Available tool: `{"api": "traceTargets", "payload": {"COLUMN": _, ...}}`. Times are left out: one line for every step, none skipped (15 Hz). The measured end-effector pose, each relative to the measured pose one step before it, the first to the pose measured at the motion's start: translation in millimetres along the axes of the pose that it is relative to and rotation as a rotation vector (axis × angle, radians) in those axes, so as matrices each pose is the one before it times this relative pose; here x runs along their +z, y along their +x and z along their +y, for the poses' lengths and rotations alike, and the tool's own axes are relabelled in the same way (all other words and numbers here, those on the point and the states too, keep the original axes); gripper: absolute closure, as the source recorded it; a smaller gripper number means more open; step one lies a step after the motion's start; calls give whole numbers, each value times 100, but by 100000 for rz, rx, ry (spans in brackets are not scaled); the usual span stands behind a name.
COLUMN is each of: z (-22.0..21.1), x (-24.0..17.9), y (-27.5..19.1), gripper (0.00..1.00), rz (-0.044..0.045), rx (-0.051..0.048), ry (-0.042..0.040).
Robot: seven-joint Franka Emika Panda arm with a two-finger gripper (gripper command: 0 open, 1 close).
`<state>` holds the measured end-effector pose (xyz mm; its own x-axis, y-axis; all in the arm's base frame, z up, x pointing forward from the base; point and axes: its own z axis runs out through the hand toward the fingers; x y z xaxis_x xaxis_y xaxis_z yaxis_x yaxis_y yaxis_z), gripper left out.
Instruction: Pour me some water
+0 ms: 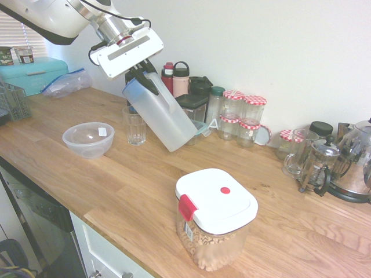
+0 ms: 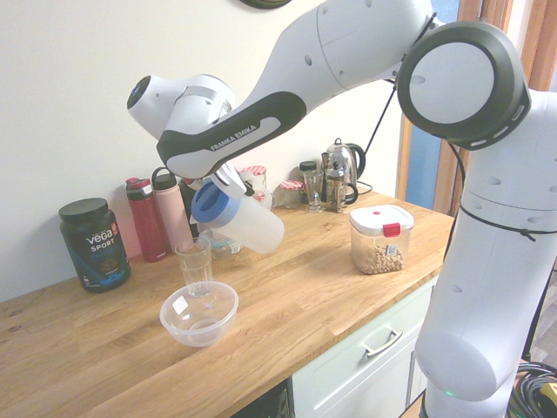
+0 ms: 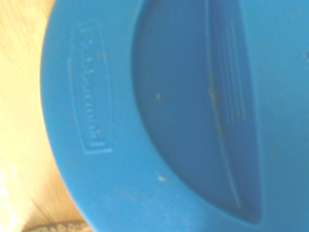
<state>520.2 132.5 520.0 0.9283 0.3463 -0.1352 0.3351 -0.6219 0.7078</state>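
1. The water should be in the jug (image 1: pixel 163 119), held up off the tabletop (image 1: pixel 145 191) just below the claw (image 1: pixel 152 83); I can't make out the liquid or its level from here.
2. The claw is clenched on the jug, up by its blue lid (image 2: pixel 215 204). The jug leans, lid end higher than its base.
3. Just under the claw and the lid stands the drinking glass (image 1: pixel 135 126), upright. I see no stream, and can't tell whether any water is in it.
4. So the jug is lifted and brought to the glass. If nothing has been poured, I'd say what's left is tipping it further, then righting it and setting it down.
5. Lower than the claw, beside the glass towards the front edge, sits the clear bowl (image 1: pixel 88 141); a badly aimed pour could wet it.
6. Behind the claw, wallward, are bottles (image 1: pixel 181 79). Well apart from it, past the jug's base, is the cereal box (image 1: pixel 215 217).
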Motion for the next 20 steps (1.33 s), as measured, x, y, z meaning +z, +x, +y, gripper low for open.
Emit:
{"api": "traceTargets", "payload": {"z": -335, "x": 370, "y": 317, "gripper": 100, "rz": -707, "rx": -478, "ry": -1760}}
{"api": "traceTargets", "payload": {"z": -218, "x": 288, "y": 296, "gripper": 100, "rz": -253, "rx": -306, "ry": -1905}}
{"api": "traceTargets", "payload": {"z": -203, "x": 201, "y": 259, "gripper": 100, "rz": -151, "rx": -390, "ry": -1816}}
{"api": "traceTargets", "payload": {"z": -135, "x": 18, "y": 199, "gripper": 100, "rz": -173, "rx": -350, "ry": -1453}}
{"api": "traceTargets", "payload": {"z": -90, "x": -99, "y": 178, "gripper": 100, "rz": -360, "rx": -379, "ry": -1298}}
{"api": "traceTargets", "payload": {"z": -36, "x": -126, "y": 197, "gripper": 100, "rz": -403, "rx": -422, "ry": -1394}}
{"api": "traceTargets", "payload": {"z": -73, "x": -92, "y": 295, "gripper": 100, "rz": -562, "rx": -409, "ry": -1054}}
{"api": "traceTargets", "payload": {"z": -195, "x": -57, "y": 363, "gripper": 100, "rz": -449, "rx": -446, "ry": -881}}
{"api": "traceTargets", "payload": {"z": -276, "x": 30, "y": 394, "gripper": 100, "rz": -609, "rx": -451, "ry": -830}}
{"api": "traceTargets", "payload": {"z": -318, "x": 21, "y": 310, "gripper": 100, "rz": -720, "rx": -513, "ry": -1135}}
{"api": "traceTargets", "payload": {"z": -286, "x": -64, "y": 203, "gripper": 100, "rz": -542, "rx": -471, "ry": -740}}
{"api": "traceTargets", "payload": {"z": -116, "x": -138, "y": 45, "gripper": 100, "rz": -236, "rx": -276, "ry": -586}}
{"api": "traceTargets", "payload": {"z": -92, "x": -196, "y": -48, "gripper": 100, "rz": -254, "rx": -237, "ry": -569}}
{"api": "traceTargets", "payload": {"z": -70, "x": -116, "y": -64, "gripper": 100, "rz": -423, "rx": -211, "ry": -537}}
{"api": "traceTargets", "payload": {"z": -57, "x": -63, "y": -74, "gripper": 100, "rz": -540, "rx": -161, "ry": -388}}
{"api": "traceTargets", "payload": {"z": -32, "x": -51, "y": -30, "gripper": 100, "rz": -192, "rx": -104, "ry": -299}}
{"api": "traceTargets", "payload": {"z": 11, "x": -21, "y": -27, "gripper": 100, "rz": -193, "rx": -57, "ry": -452}}
{"api": "traceTargets", "payload": {"z": 33, "x": 7, "y": -32, "gripper": 100, "rz": -262, "rx": -55, "ry": -634}}
{"api": "traceTargets", "payload": {"z": -12, "x": 6, "y": -30, "gripper": 100, "rz": -227, "rx": -179, "ry": -795}}
{"api": "traceTargets", "payload": {"z": -137, "x": 11, "y": -25, "gripper": 100, "rz": -170, "rx": -381, "ry": -586}}
